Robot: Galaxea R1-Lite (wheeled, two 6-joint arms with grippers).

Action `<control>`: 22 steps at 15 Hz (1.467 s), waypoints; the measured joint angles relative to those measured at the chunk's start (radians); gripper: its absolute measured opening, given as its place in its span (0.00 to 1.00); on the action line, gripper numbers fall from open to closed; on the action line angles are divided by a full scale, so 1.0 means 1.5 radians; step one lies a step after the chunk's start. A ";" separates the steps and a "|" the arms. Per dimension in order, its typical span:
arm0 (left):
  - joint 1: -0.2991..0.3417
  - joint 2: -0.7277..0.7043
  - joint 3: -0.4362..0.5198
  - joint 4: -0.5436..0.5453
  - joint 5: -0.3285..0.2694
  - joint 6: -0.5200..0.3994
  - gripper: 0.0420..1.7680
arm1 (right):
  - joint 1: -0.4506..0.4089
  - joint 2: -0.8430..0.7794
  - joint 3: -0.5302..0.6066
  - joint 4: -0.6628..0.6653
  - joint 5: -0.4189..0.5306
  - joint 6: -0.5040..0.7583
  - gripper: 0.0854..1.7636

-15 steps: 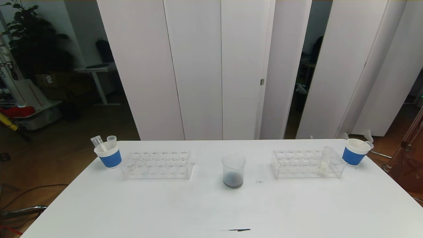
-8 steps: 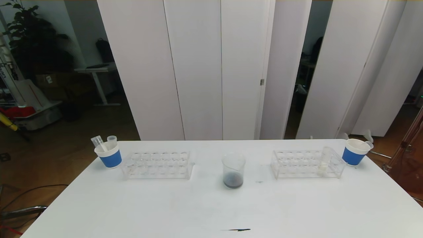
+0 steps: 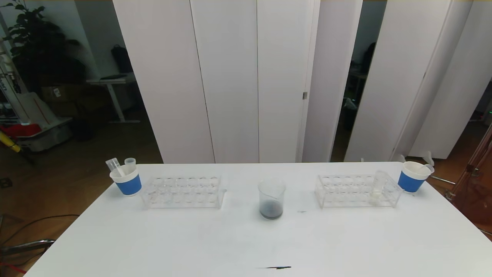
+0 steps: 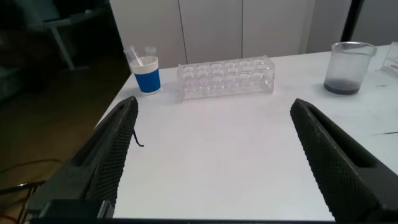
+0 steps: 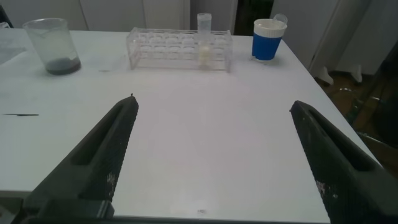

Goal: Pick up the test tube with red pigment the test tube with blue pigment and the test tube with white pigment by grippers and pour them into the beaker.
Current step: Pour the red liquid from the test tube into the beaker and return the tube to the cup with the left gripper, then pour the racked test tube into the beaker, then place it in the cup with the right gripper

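Note:
The clear beaker (image 3: pixel 271 200) stands mid-table with dark liquid at its bottom, also visible from both wrists (image 4: pixel 348 68) (image 5: pixel 53 46). The test tube with white pigment (image 3: pixel 378 186) stands upright in the right-hand clear rack (image 3: pixel 346 190), cream liquid low in it (image 5: pixel 204 43). No test tube with red pigment or with blue pigment shows. My left gripper (image 4: pixel 214 102) hovers open over the table's near left part, well short of the beaker. My right gripper (image 5: pixel 214 102) hovers open over the near right part, apart from the rack. Neither arm appears in the head view.
A clear rack (image 3: pixel 182 192) with no tubes sits left of the beaker. A blue-banded paper cup (image 3: pixel 126 181) with two clear tubes stands at the far left, another cup (image 3: pixel 412 177) at the far right. A thin dark streak (image 3: pixel 276 267) marks the table near its front edge.

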 joint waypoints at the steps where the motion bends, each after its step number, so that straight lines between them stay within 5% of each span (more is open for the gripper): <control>1: 0.000 0.000 0.014 0.021 -0.002 -0.004 0.99 | 0.000 0.000 0.000 0.000 0.000 0.000 0.99; 22: 0.000 0.000 0.029 0.038 0.002 -0.018 0.99 | 0.000 0.000 0.000 0.000 0.001 -0.001 0.99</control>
